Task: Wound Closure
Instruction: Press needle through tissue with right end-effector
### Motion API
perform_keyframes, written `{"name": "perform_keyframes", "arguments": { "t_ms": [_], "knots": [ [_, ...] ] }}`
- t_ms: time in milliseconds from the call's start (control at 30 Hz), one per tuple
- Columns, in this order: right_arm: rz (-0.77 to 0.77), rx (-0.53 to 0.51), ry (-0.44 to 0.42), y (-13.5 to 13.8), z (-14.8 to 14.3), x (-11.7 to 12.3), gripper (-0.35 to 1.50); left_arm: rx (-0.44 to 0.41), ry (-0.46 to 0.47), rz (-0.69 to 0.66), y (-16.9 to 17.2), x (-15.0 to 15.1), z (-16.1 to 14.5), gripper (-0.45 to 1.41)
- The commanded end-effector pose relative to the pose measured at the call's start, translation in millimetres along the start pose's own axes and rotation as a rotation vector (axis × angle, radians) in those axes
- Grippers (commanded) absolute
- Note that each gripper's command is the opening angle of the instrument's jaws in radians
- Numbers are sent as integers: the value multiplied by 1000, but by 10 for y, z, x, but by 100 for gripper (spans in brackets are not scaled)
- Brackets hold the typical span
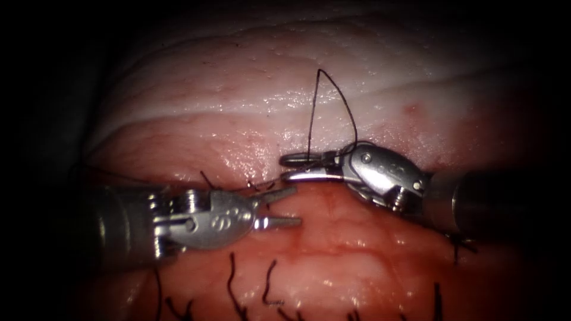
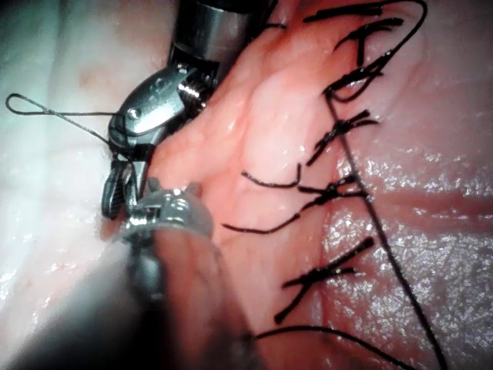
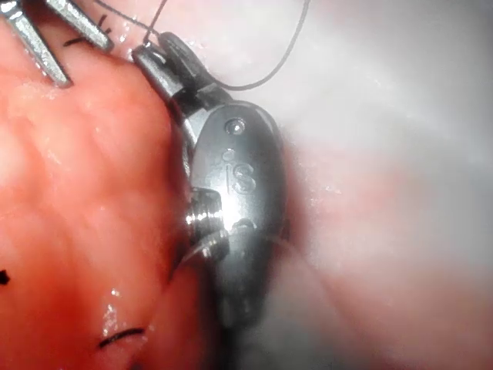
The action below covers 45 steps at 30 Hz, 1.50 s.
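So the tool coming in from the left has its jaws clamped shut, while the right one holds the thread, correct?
Not quite: in the endoscope view the left tool has its jaws open, holding nothing. The right tool does hold the thread, which loops up over the tissue.

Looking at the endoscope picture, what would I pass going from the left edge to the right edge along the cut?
Left end effector, jaws open, holding nothing → thread loop standing above the tissue → right end effector, shut on the thread.

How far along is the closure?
Done: several knotted stitches with cut ends. In hand: right gripper is shut on the thread, which loops above it; left gripper is open, holding nothing. Left: the cut between them looks unclosed. Can't spot the needle.
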Motion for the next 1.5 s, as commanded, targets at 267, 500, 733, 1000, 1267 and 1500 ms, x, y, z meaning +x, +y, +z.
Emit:
{"name": "perform_keyframes", "arguments": {
  "t_ms": [267,500,733,1000,1267,1500],
  "knots": [
    [112,27,-43,-2,18,-17,-35,-2,2,5,3,2,7,10],
    [196,66,-57,-8,25,-30,-35,-4,3,16,4,3,6,10],
    [309,62,-46,-11,23,-35,-35,-4,6,20,8,5,4,10],
    [404,86,-48,-20,27,-34,-35,-7,1,21,9,6,3,10],
    [210,-140,115,20,-6,13,-35,-42,-31,52,29,12,9,7],
    [159,-296,255,42,-46,40,-35,-36,-31,48,27,15,20,7]
  ]
}}
